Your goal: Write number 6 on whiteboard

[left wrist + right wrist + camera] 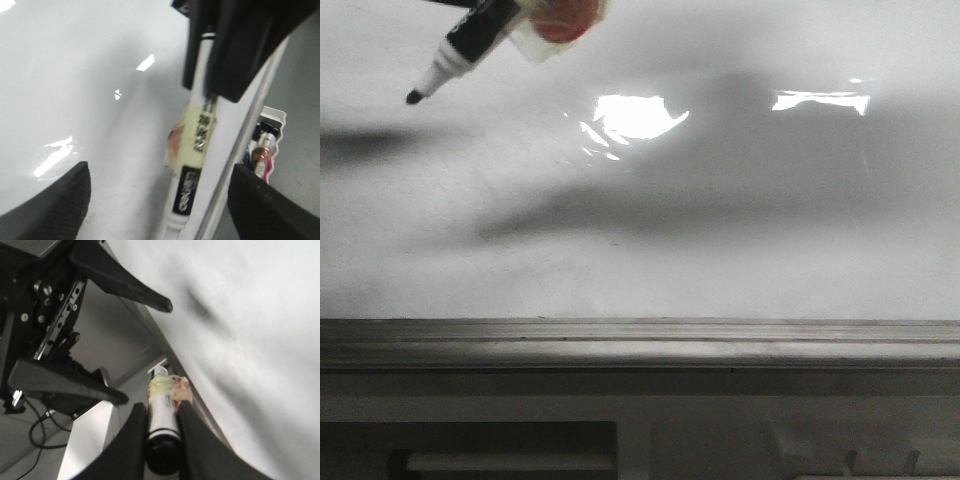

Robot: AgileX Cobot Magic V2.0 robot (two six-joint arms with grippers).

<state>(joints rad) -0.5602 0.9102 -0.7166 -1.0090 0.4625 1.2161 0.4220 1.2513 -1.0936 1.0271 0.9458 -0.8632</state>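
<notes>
A small white container [270, 132] sits just past the edge of the whiteboard [720, 250] in the left wrist view. It holds a few pen-like things, too blurred to name.

The whiteboard fills most of the front view. It is glossy white with faint grey smudges, broad soft shadows and a bright glare patch [635, 115]. A grey ledge [640, 340] runs along its bottom edge.

The marker [470, 45] comes in at the upper left of the front view, tilted, with its black tip pointing down and to the left. Whether the tip touches the board I cannot tell. Yellowish tape with a red blot [560, 20] wraps its barrel.

The right gripper [161, 407] pinches the marker, one finger on each side of the barrel. The left gripper [160, 172] is spread wide and holds nothing, close by the marker.
</notes>
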